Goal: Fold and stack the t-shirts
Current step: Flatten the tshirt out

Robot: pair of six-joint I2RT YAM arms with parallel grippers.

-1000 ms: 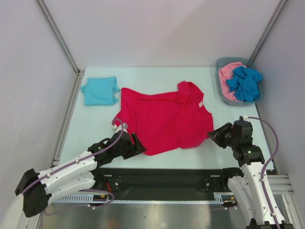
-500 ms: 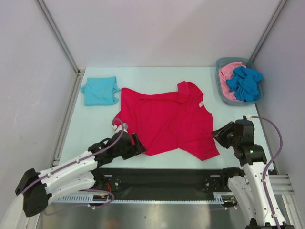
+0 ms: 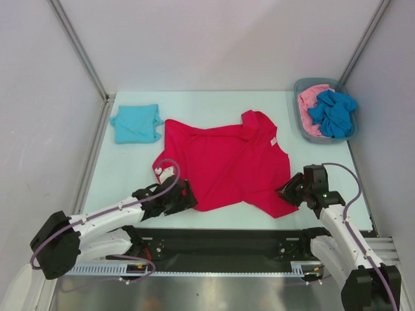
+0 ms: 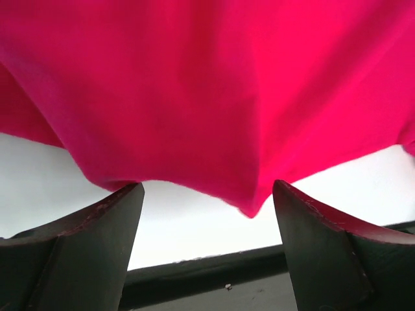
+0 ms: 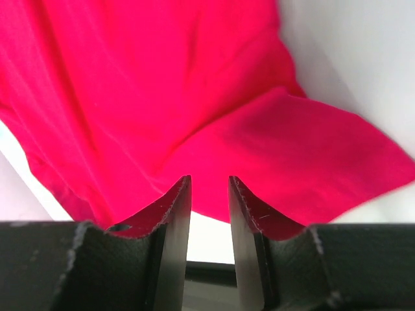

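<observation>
red shirt open, rumpled, mid-worktop, unfolded | teal shirt folded far left: one done | pink shirt, blue shirt wait in bin, far right | white tag near red collar, nothing legible | left pincer spread wide at near hem | right pincer narrowly parted at near-right corner, apparently pinching nothing

Pale table, red t-shirt (rumpled), folded teal t-shirt, grey bin

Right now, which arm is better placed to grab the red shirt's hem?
Left, probably: left gripper wide open, red t-shirt hem between its fingers. The right gripper is barely open, no cloth inside.
</observation>
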